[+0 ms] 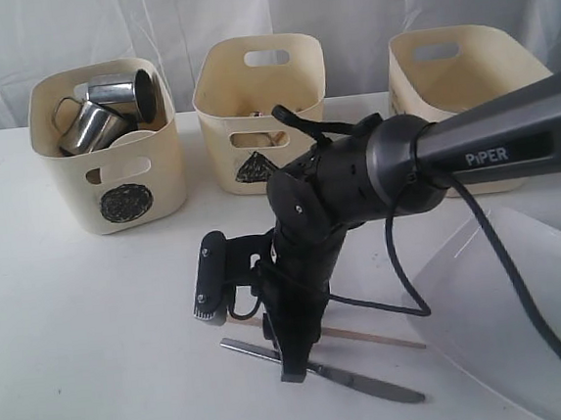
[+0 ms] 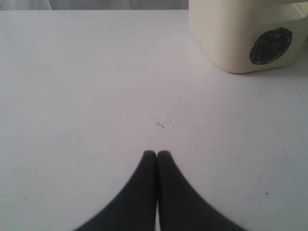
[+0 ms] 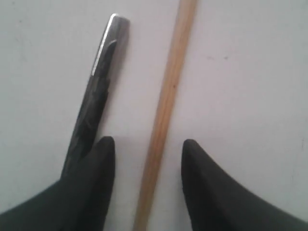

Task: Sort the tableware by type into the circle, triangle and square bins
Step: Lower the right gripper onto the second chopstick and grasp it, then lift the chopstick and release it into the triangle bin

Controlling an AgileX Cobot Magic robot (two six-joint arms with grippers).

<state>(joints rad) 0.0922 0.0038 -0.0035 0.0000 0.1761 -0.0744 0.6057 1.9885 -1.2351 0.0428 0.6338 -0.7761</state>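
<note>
**One chopstick framed by the right pincer — tableware counted**

Three cream bins are ranged along the back of the counter: the circle bin, the triangle bin and a third bin whose mark is hidden by the arm. Two steel mugs are lodged in the circle bin. One knife and one wooden chopstick are laid side by side on the counter, near one large white plate. The right pincer is spread, the chopstick seen between its fingers — the left pincer is pressed together, nothing held, near the circle bin.
</note>
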